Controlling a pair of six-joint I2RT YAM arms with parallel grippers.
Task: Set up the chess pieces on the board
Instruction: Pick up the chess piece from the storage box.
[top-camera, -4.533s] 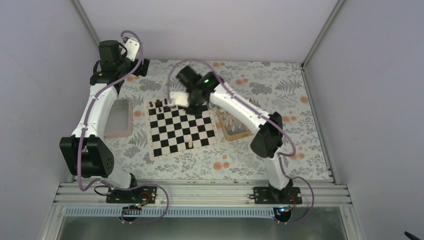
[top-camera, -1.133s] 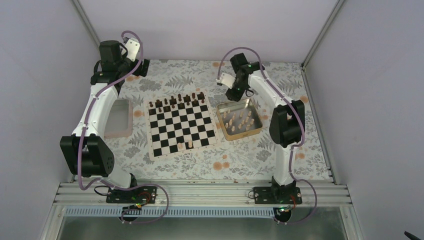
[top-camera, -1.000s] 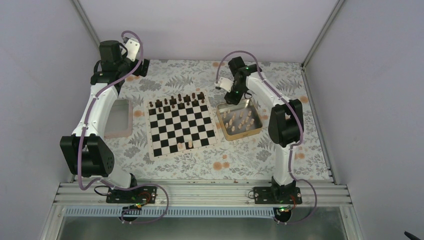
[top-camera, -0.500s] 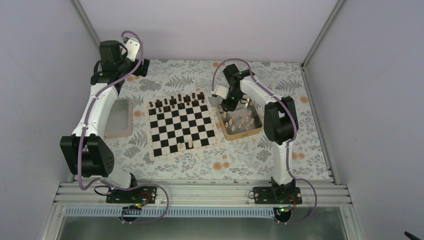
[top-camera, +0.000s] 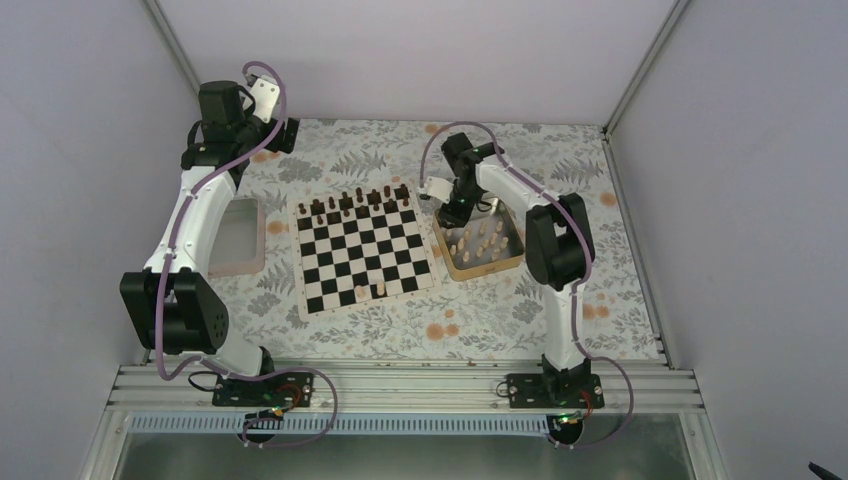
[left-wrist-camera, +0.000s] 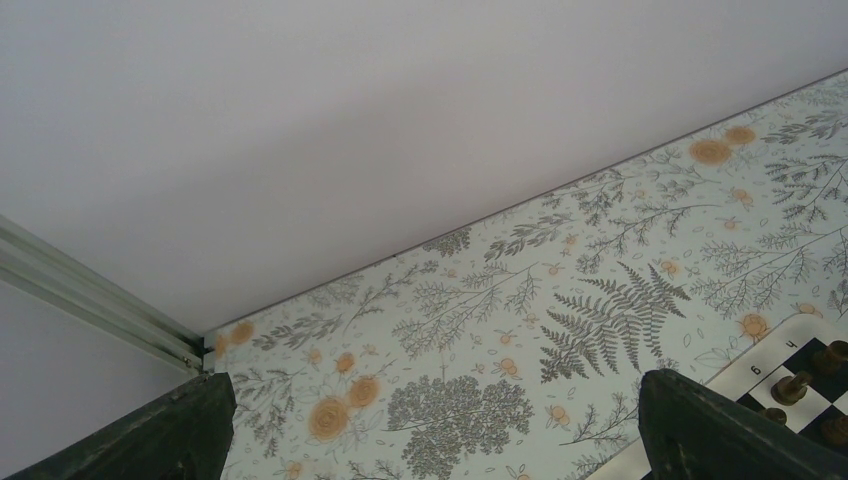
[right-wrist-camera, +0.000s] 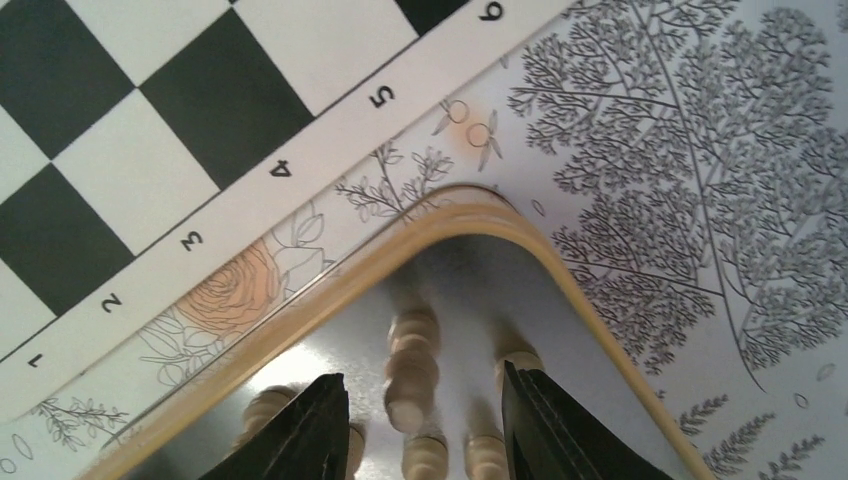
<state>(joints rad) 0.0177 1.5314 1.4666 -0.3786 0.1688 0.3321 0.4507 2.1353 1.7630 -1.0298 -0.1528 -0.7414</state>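
Board (right-wrist-camera: 150, 120) border reads 1–6; right hand (right-wrist-camera: 422, 378) spread astride tan chess piece (right-wrist-camera: 412, 352) in gold tray (right-wrist-camera: 440, 215); left hand (left-wrist-camera: 435, 385) spread.

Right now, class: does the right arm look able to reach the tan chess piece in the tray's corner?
Probably yes: the right pincer hangs open straddling that tan piece, nothing in between; the tray rim and other tan pieces are close.

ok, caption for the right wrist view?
Right claw open over a corner of the gold tray, a light chess piece between its fingers, numbered edge of the board alongside.
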